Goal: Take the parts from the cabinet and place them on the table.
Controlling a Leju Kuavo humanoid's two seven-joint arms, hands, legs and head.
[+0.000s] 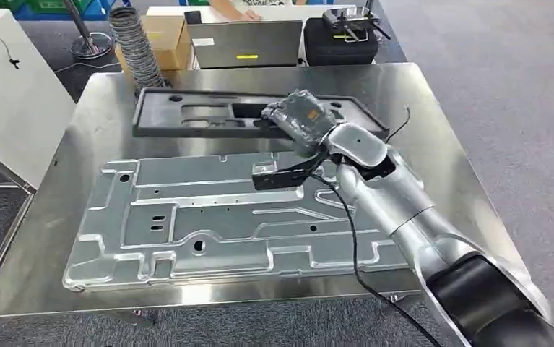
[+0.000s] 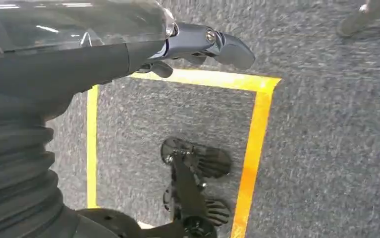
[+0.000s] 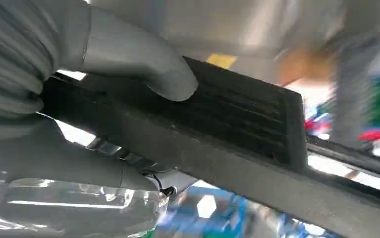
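Note:
A long dark plastic part (image 1: 209, 116) with cut-outs is held up above the far side of the steel table (image 1: 50, 246). My right hand (image 1: 299, 119), wrapped in a plastic cover, grips this part just right of its middle. In the right wrist view the thumb (image 3: 143, 59) presses on the dark ribbed part (image 3: 237, 124) and the fingers wrap under it. A large stamped silver metal panel (image 1: 216, 217) lies flat on the near half of the table. My left hand (image 2: 212, 44) hangs at my side over grey carpet, fingers stretched out and holding nothing.
Behind the table stand a corrugated grey hose (image 1: 135, 47), a cardboard box (image 1: 169, 36), a grey laptop (image 1: 245, 45) and a black case (image 1: 339, 40) with a controller on top. A white cabinet (image 1: 6, 94) stands on the left. Yellow floor tape (image 2: 252, 148) runs below my left hand.

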